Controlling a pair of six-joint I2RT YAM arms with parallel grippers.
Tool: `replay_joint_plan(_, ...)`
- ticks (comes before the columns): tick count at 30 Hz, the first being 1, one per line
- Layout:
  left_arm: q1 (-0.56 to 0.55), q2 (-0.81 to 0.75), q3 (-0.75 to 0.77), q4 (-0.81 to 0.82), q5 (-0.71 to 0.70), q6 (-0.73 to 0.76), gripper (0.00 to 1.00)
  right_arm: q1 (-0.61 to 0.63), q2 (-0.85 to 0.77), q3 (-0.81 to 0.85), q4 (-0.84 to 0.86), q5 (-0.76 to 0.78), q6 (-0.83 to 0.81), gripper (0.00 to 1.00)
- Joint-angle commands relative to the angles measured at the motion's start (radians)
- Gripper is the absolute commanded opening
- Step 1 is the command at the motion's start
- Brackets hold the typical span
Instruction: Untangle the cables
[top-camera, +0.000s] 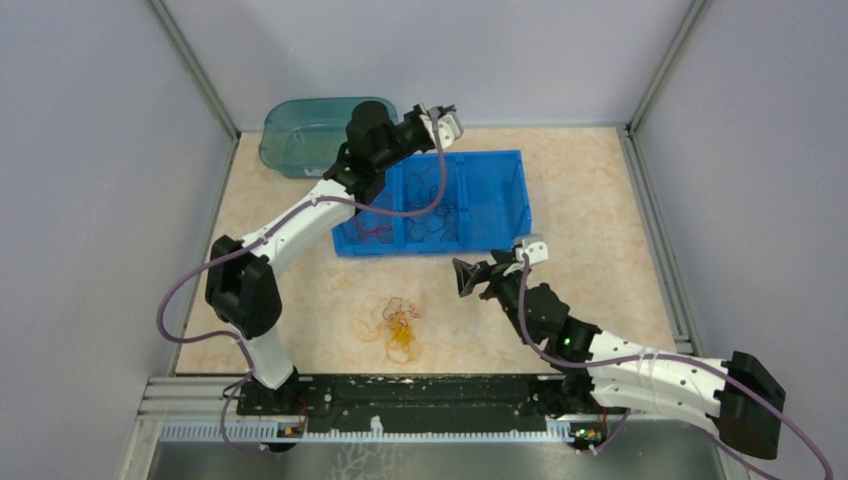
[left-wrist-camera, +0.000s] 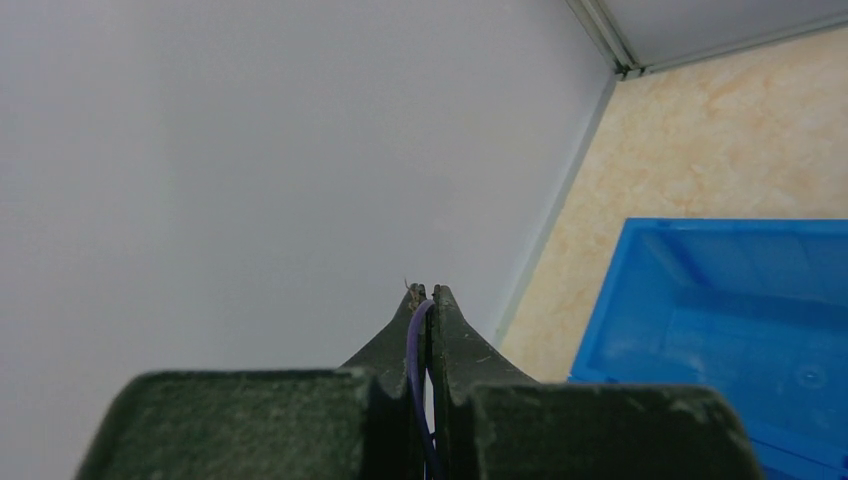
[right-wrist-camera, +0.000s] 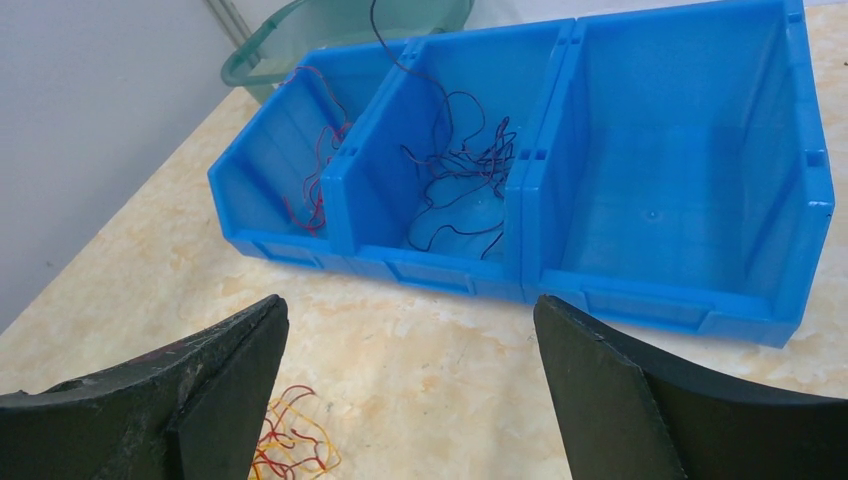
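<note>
A clump of red and yellow-orange cables (top-camera: 395, 326) lies on the table in front of the blue bin (top-camera: 432, 247); its edge shows in the right wrist view as the clump (right-wrist-camera: 291, 445). Red cables (right-wrist-camera: 315, 175) lie in the bin's left compartment and dark purple cables (right-wrist-camera: 462, 168) in the middle one. My left gripper (top-camera: 446, 122) is raised over the bin's back edge, shut on a dark purple cable (left-wrist-camera: 417, 342) that hangs down towards the middle compartment. My right gripper (top-camera: 468, 278) stands open and empty just in front of the bin, right of the clump.
The bin's right compartment (right-wrist-camera: 680, 180) holds nothing. A teal translucent tub (top-camera: 300, 135) stands at the back left, behind the bin. Grey walls enclose the table on three sides, and the back wall (left-wrist-camera: 250, 180) is close in front of the left gripper.
</note>
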Motion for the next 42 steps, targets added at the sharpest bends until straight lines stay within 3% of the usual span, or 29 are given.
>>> replay_joint_plan(1, 0.017, 0.019, -0.005, -0.048, -0.034, -0.101, 0.00, -0.006, -0.013, 0.007, 0.009, 0.021, -0.020, 0.93)
replay_joint_plan(10, 0.025, 0.169, 0.129, -0.491, -0.142, -0.062, 0.00, -0.012, -0.034, 0.024, -0.032, 0.031, -0.019, 0.93)
replay_joint_plan(17, 0.025, 0.177, 0.035, -0.513, -0.165, -0.024, 0.00, -0.026, -0.052, 0.043, -0.076, 0.036, -0.006, 0.93)
replay_joint_plan(22, 0.024, 0.222, 0.042, -0.537, -0.159, -0.020, 0.00, -0.029, -0.045, 0.052, -0.102, 0.036, 0.013, 0.93)
replay_joint_plan(27, 0.024, 0.285, 0.097, -0.557, -0.182, 0.007, 0.07, -0.029, -0.058, 0.064, -0.148, 0.033, 0.026, 0.93)
replay_joint_plan(29, 0.024, 0.314, 0.134, -0.579, -0.187, 0.014, 0.17, -0.029, -0.061, 0.071, -0.159, 0.033, 0.029, 0.93)
replay_joint_plan(31, 0.025, 0.335, 0.180, -0.611, -0.190, 0.008, 0.42, -0.028, -0.061, 0.077, -0.169, 0.031, 0.035, 0.93)
replay_joint_plan(34, 0.025, 0.333, 0.227, -0.660, -0.173, 0.010, 0.66, -0.029, -0.056, 0.087, -0.178, 0.022, 0.040, 0.93)
replay_joint_plan(42, 0.033, 0.242, 0.382, -0.804, -0.062, -0.003, 0.81, -0.029, -0.014, 0.121, -0.187, 0.002, 0.033, 0.93)
